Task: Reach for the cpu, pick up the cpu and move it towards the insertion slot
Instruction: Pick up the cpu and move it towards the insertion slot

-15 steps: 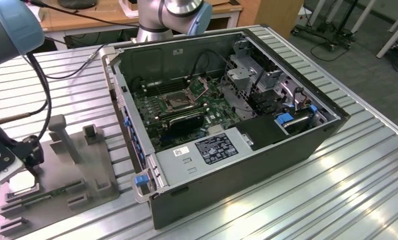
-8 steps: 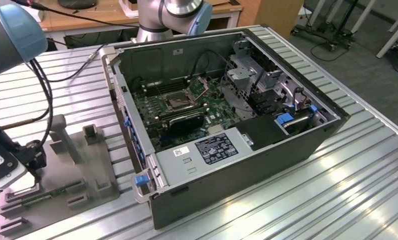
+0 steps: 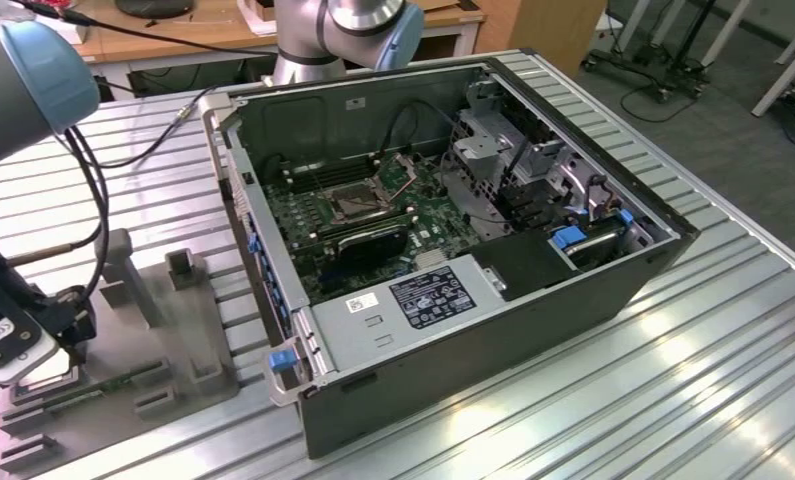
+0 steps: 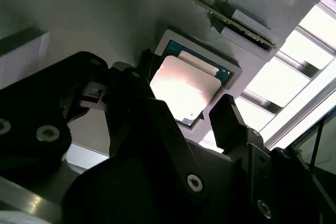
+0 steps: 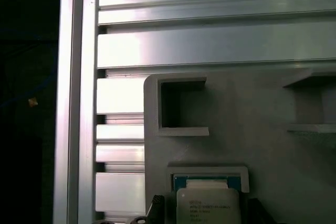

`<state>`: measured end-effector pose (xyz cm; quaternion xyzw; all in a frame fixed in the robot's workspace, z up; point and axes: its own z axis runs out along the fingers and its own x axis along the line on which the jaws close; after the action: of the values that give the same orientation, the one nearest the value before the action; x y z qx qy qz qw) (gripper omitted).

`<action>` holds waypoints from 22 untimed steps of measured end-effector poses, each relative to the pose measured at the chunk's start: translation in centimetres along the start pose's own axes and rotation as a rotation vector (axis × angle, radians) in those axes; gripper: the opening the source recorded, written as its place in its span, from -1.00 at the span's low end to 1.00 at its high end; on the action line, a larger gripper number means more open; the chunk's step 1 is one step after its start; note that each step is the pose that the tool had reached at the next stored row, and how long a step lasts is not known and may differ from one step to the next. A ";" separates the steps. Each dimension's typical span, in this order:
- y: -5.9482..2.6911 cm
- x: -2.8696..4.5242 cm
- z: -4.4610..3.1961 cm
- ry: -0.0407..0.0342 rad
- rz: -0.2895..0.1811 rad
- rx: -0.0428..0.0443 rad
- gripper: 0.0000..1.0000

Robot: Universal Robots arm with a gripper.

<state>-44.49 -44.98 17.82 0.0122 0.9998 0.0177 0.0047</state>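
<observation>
Several lines of small dark print were seen on the pale top of the cpu (image 5: 209, 205) in the first wrist view, too small to be made out. A white label (image 3: 366, 303) and a black printed sticker (image 3: 431, 297) were seen on the open computer case (image 3: 504, 330). The arm (image 3: 10, 80) was bent downward at the lower left of the exterior view, over the grey tray (image 3: 150, 340). In the second wrist view the gripper (image 4: 177, 90) was spread wide with nothing held, and the cpu was seated flat in its tray recess beneath the gap between the fingers (image 4: 227, 116). The insertion slot (image 3: 357, 203) was found well apart, inside the case.
</observation>
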 end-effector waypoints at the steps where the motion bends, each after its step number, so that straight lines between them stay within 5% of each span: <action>1: 0.06 0.00 0.03 0.0000 0.000 0.0000 0.42; 15: 0.12 0.00 0.10 -0.0001 0.000 0.0000 0.42; 22: 0.12 0.00 0.12 0.0000 0.000 0.0000 0.22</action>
<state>-44.49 -44.86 17.70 0.0123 0.9998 0.0178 0.0046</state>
